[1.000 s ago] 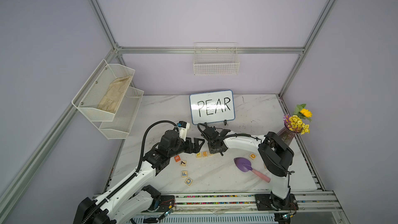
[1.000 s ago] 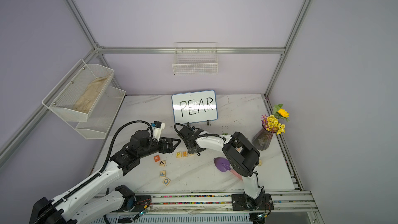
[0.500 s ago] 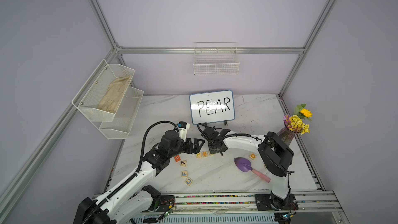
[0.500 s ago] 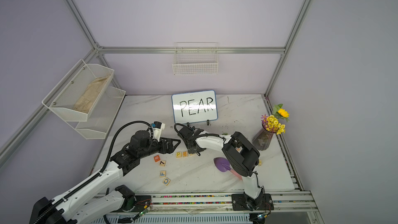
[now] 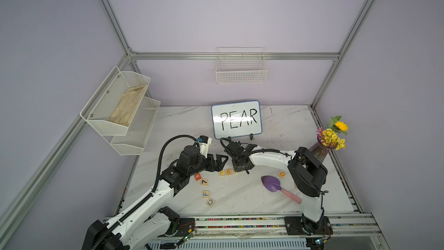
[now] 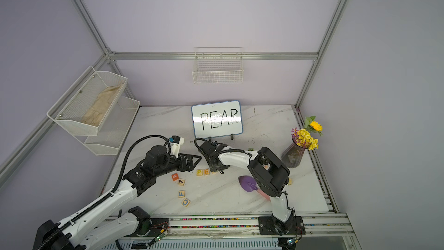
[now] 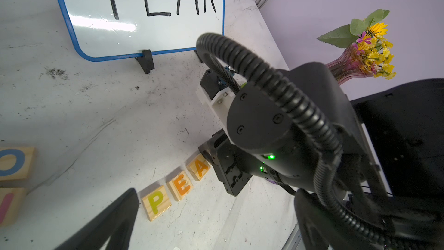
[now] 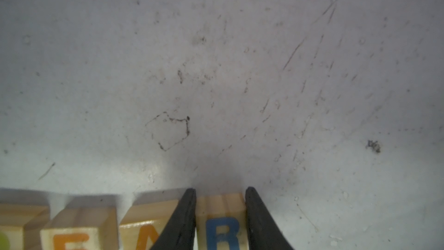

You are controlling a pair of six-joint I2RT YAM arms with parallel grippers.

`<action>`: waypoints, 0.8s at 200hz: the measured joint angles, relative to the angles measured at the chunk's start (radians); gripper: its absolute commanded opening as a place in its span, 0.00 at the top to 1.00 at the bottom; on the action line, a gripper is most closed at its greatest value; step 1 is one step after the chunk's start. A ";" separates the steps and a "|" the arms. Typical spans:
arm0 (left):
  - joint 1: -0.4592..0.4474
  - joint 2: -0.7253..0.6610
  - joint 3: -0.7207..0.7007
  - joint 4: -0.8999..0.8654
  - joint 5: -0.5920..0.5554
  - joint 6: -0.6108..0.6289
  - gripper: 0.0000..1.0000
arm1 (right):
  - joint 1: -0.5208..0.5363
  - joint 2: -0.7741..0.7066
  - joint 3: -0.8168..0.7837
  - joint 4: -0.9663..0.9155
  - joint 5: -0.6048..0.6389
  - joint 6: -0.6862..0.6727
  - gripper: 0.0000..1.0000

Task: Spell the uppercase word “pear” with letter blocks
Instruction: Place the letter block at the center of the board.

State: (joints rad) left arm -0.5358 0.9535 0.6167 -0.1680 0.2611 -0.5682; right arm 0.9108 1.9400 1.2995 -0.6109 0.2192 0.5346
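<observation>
My right pincer [image 8: 219, 196] is closed on the R block [image 8: 222, 229]. Its two black fingers [image 8: 185, 215] press the block's opposite sides, and the block sits on the surface [image 8: 216, 68] with its blue letter facing up. Just beside the finger on the row side stands the A block [image 8: 146, 220]. That finger fills the gap between A and R, and I cannot tell whether it touches the A. Beyond the A come the E block [image 8: 77, 227] and the P block [image 8: 12, 227], each a narrow gap apart, so all four stand in one line. On the other side of the R the scuffed surface shows. My left pincer [image 5: 222, 162] hangs with its jaws spread and nothing between them, near the P end of the row. The whiteboard [image 5: 236, 119] reading PEAR stands behind the row. The purple trowel [image 5: 272, 183] and the D block [image 5: 282, 174] lie to my right of the row. The orange B cube [image 5: 197, 177], 7 block [image 5: 204, 182], F block [image 5: 205, 193] and C block [image 5: 210, 202] lie to my left of it, apart from the line. The vase [image 5: 317, 152] of flowers stands near the right edge. Compared with the top views of a second ago, both arms and every block lie where they were. In both top views the R is hidden beneath my right pincer, at the right end of the row.
</observation>
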 measured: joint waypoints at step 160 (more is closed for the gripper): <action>0.006 0.038 0.000 0.002 0.004 0.005 0.00 | 0.000 -0.113 0.028 0.011 0.023 -0.002 0.46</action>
State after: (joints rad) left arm -0.5301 0.9916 0.6167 -0.1661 0.2653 -0.5636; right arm 0.9108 1.8275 1.3277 -0.5999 0.2424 0.5323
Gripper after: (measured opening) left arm 0.997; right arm 0.537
